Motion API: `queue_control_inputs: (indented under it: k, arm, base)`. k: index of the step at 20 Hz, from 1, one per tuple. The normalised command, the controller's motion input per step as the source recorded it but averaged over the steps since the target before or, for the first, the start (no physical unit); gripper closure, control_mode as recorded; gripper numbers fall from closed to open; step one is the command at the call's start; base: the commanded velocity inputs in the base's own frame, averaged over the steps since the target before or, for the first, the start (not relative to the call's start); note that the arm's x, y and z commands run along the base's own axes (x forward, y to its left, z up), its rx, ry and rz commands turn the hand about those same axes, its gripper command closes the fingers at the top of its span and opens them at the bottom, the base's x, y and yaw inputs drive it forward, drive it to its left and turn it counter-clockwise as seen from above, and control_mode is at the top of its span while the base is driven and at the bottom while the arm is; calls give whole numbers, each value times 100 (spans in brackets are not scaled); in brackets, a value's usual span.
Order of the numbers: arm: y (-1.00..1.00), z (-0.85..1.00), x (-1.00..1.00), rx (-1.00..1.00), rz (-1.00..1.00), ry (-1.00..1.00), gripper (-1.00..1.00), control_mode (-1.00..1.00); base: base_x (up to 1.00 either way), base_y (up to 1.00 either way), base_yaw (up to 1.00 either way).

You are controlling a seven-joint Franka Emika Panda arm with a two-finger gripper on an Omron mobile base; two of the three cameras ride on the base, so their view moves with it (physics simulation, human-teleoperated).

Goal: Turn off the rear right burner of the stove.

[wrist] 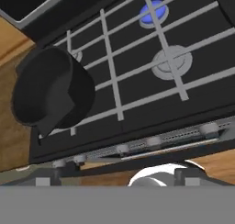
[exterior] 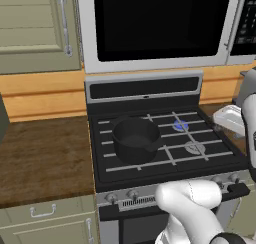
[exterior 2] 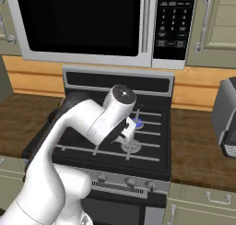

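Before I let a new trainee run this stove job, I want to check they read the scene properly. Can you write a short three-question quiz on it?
1. True or false: the rear right burner glows blue.
2. Where does the black pot sit on the stove?
A. left side
B. front right burner
C. the wooden counter
3. Fill in: above the stove hangs a silver ____.

Key: 1 true; 2 A; 3 microwave.
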Motion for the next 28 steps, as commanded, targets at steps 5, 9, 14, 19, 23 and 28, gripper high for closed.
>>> queue_control_inputs:
  k: [5,9,14,19,23,28]
  arm:
    - [-84,-22,-96,26,-25,0,-100,-100]
    - [-77,-28,-91,24,-24,0,-100,-100]
    - [-29,-36,-88,28,-18,-5,-100,-100]
    - [0,-34,-24,35,-30,-1,-100,-100]
    - [8,-27,8,31,-42,0,-100,-100]
    - [21,-32,22,16,-32,-1,-100,-100]
  base:
    - [0,0,0]
    - [0,0,0]
    - [0,0,0]
    - [0,0,0]
    - [0,0,0]
    - [0,0,0]
